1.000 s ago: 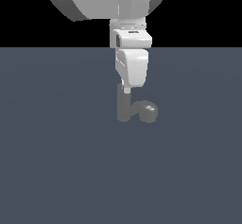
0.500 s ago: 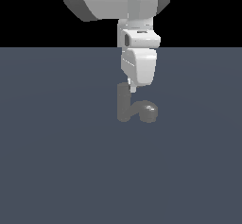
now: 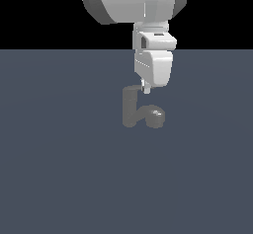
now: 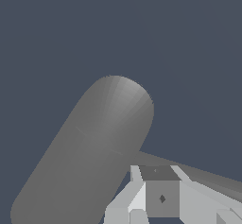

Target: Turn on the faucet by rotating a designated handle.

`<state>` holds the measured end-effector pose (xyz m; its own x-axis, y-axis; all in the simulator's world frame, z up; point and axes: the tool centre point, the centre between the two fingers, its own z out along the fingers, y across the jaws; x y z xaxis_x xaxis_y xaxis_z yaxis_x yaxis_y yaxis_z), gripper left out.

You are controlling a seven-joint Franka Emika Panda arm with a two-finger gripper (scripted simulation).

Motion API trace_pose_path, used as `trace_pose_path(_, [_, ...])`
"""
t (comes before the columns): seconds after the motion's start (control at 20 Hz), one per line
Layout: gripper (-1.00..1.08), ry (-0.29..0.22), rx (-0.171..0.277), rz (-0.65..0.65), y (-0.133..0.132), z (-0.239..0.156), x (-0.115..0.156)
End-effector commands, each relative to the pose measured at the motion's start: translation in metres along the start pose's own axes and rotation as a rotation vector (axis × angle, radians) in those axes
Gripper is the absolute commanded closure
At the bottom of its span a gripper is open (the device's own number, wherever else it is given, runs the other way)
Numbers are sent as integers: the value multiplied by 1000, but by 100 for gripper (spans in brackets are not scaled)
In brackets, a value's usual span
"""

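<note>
Faucet (image 3: 130,108) upright mid-floor (image 3: 59,178), grey, with rounded glossy stub (image 3: 156,115) jutting toward exterior view's right. Handle (image 4: 198,173) thin, running off cylinder's top, partly hidden behind gripper (image 3: 146,88). Gripper hanging at cylinder's top right edge, fingertips at handle level; jaw spacing impossible to tell, contact unclear.
</note>
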<state>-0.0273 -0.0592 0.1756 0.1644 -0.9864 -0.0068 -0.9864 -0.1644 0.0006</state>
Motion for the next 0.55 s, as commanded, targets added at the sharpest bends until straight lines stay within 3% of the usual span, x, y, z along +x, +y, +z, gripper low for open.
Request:
trace_pose_path(0.0, [108,4,2,20,-3,2,18])
trace_pose_path(0.5, [108,7,1,34,-14,2,48])
